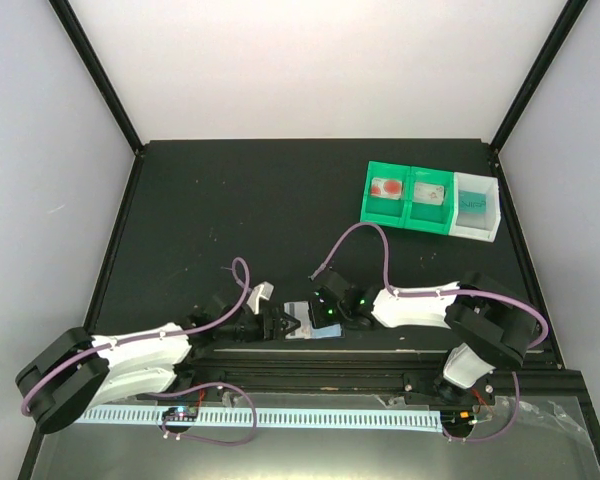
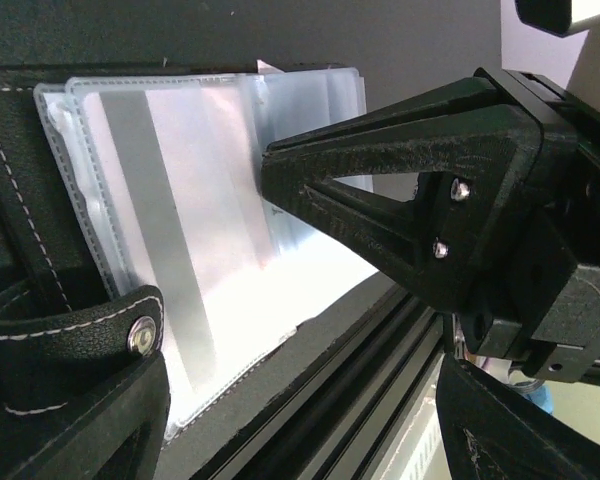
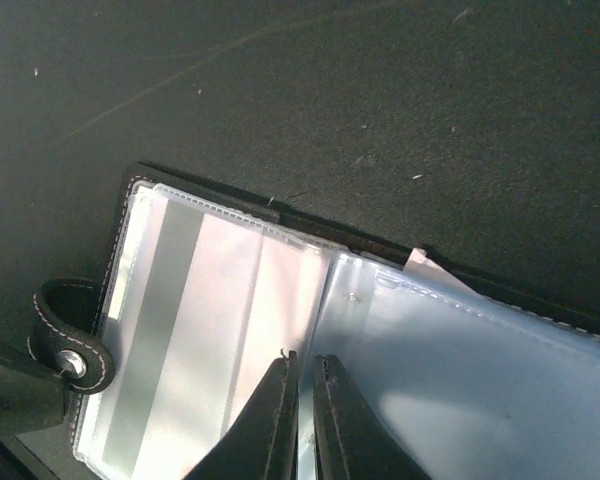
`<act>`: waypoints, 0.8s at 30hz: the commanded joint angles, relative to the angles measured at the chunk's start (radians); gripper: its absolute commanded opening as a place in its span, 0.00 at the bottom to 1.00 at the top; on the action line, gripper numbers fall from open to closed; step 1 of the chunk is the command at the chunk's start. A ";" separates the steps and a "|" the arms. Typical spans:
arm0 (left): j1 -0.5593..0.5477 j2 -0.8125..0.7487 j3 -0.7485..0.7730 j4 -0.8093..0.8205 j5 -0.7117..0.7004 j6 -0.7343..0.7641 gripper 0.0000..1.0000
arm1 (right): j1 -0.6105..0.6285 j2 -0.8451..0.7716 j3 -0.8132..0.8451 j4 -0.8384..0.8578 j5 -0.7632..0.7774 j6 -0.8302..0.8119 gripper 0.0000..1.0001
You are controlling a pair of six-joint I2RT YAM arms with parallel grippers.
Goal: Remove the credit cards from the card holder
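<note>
While lying open flat: black folding leather card holder (image 3: 90,345), long axis left-right | whitish plastic credit cards (image 3: 180,330) sleeved inside | right gripper (image 3: 302,360) pinched narrow at centre fold | left gripper (image 2: 212,272) spread wide over strap end

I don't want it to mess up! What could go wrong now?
The right gripper is shut over the clear sleeves of the card holder; it may grab only a sleeve and drag the whole thing. The left gripper is open, not gripping it. It lies at the near edge of the table and could slide off.
</note>
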 commanded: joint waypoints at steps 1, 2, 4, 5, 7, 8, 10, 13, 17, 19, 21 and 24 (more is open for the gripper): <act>-0.005 0.021 0.058 -0.013 -0.055 0.019 0.75 | -0.003 0.026 -0.016 -0.105 0.105 -0.019 0.07; -0.004 0.027 0.073 -0.039 -0.077 0.025 0.75 | -0.003 0.026 -0.017 -0.102 0.105 -0.018 0.06; -0.004 0.044 0.098 -0.099 -0.128 0.042 0.75 | -0.002 0.022 -0.025 -0.089 0.111 -0.014 0.05; -0.004 0.054 0.109 -0.120 -0.144 0.057 0.75 | -0.003 0.018 -0.033 -0.075 0.111 -0.014 0.05; -0.003 0.080 0.123 -0.136 -0.154 0.076 0.73 | -0.003 0.009 -0.048 -0.052 0.108 -0.012 0.05; -0.003 0.088 0.127 -0.138 -0.154 0.081 0.70 | -0.002 0.008 -0.051 -0.045 0.104 -0.014 0.05; -0.003 0.093 0.135 -0.147 -0.155 0.087 0.65 | -0.003 0.004 -0.060 -0.029 0.104 -0.010 0.04; -0.003 0.076 0.147 -0.197 -0.198 0.102 0.63 | -0.003 0.004 -0.069 -0.012 0.098 -0.007 0.04; -0.003 0.051 0.162 -0.259 -0.250 0.123 0.64 | -0.003 0.008 -0.077 0.002 0.092 -0.002 0.03; -0.002 0.039 0.162 -0.241 -0.237 0.118 0.65 | -0.003 0.004 -0.084 0.007 0.092 0.002 0.03; -0.001 0.035 0.164 -0.219 -0.217 0.106 0.66 | -0.002 0.002 -0.089 0.014 0.089 0.003 0.03; -0.002 0.039 0.185 -0.185 -0.133 0.082 0.68 | -0.002 -0.001 -0.092 0.018 0.087 0.006 0.03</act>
